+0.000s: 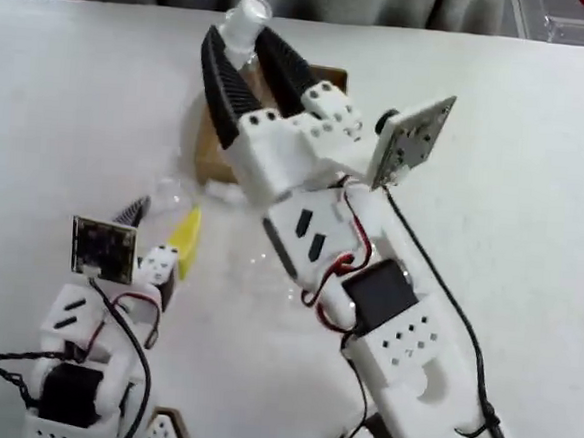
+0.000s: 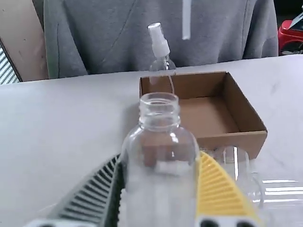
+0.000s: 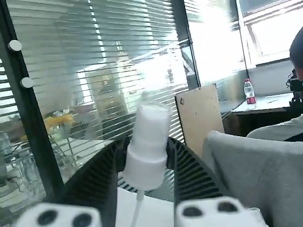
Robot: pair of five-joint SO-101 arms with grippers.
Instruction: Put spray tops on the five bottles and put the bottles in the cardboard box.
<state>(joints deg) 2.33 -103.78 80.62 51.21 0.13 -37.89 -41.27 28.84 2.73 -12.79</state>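
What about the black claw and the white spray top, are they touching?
Touching. The right wrist view shows it: the right claw presses against both sides of the spray top, with no gap.

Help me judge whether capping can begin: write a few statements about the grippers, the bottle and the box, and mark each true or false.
1. The left gripper is shut on a clear bottle whose neck is open, with no spray top on it. True.
2. The right gripper is open and holds nothing. False: it is shut on a white spray top, with the tube hanging below.
3. The cardboard box is packed full of bottles. False: the left wrist view shows most of its floor bare.
4. One finger of the left gripper is yellow. True.
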